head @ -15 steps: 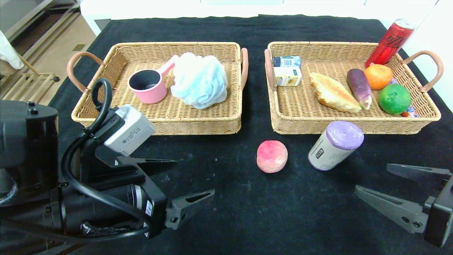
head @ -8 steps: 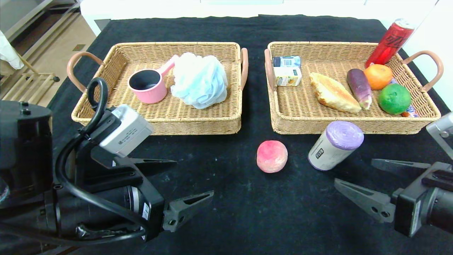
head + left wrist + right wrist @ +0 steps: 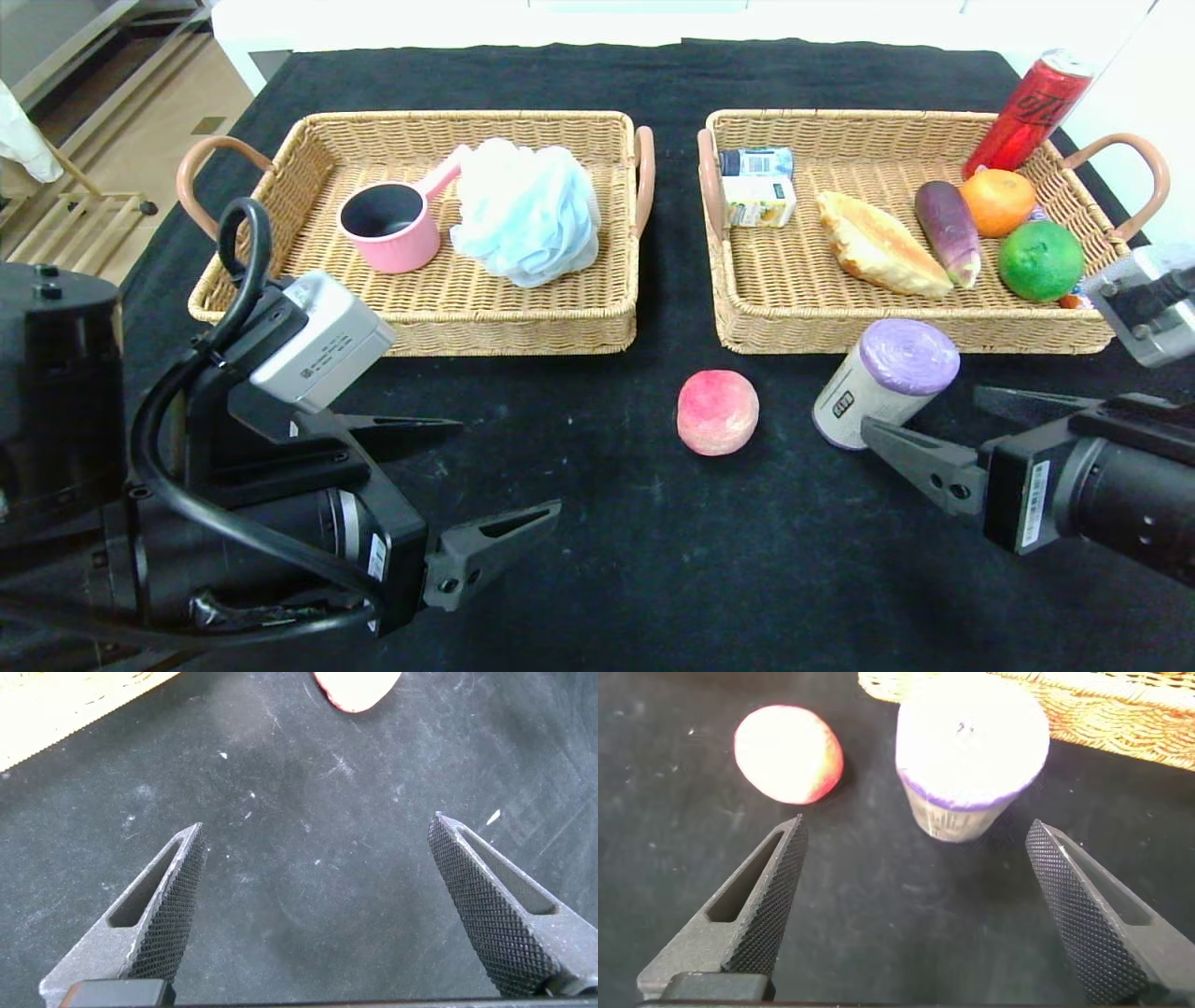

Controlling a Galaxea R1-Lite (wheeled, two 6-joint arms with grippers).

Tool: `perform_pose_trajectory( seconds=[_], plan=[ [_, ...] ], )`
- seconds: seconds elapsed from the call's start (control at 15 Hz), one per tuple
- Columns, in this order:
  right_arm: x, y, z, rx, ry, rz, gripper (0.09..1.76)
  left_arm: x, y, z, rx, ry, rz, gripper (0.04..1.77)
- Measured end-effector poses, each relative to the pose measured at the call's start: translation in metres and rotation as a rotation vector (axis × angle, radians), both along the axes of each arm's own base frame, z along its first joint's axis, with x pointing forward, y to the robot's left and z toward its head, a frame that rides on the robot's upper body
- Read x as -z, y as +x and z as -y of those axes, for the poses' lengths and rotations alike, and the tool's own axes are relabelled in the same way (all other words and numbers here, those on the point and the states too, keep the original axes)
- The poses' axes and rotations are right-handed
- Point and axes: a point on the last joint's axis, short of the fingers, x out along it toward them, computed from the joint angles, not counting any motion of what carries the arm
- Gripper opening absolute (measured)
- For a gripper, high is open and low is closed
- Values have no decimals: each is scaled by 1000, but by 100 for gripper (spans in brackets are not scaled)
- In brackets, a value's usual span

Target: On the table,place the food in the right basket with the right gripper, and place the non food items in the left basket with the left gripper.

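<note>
The black-draped tabletop (image 3: 653,579) carries everything, and the peach (image 3: 717,412) on its bare cloth serves as the landmark. Beyond the peach and to the robot's left sits the left basket (image 3: 308,322), holding the pink pan (image 3: 392,224) and the light-blue bath puff (image 3: 527,213) side by side. Beyond the peach and to the right sits the right basket (image 3: 747,331), holding the croissant (image 3: 879,245), the eggplant (image 3: 947,230), an orange (image 3: 997,201), a green lime (image 3: 1040,259) and two small cartons (image 3: 758,187); a red can (image 3: 1029,110) leans at its far corner. Just right of the peach, apart from it, lies the grey-labelled roll (image 3: 885,383) with its purple end up toward the basket. The left hand (image 3: 485,485) hovers nearer the robot than the peach and to its left, fingers spread wide and holding nothing. The right hand (image 3: 920,425) sits right of the peach, fingers likewise wide apart and empty, one fingertip just at the roll's base. The head view alone shows both baskets and their contents; the right wrist view shows the roll (image 3: 971,756) and peach (image 3: 789,753) lying ahead of the hand's spread fingers (image 3: 766,905), while the left wrist view catches only a sliver of the peach (image 3: 355,689), a basket's edge and bare cloth between its fingers (image 3: 163,915). Compared with a second ago, the right hand has moved in from the tabletop's right edge toward the roll, the left arm has drifted slightly back, and the objects lie unmoved.
</note>
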Motion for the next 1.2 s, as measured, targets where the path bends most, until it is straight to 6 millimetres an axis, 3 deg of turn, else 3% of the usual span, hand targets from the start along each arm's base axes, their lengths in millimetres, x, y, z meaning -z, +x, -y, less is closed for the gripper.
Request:
perform_pose_trajectory(
  seconds=[1.2],
  plan=[
    [11, 36, -14, 84, 22, -47, 171, 0, 0, 0, 0, 1, -1, 172]
  ],
)
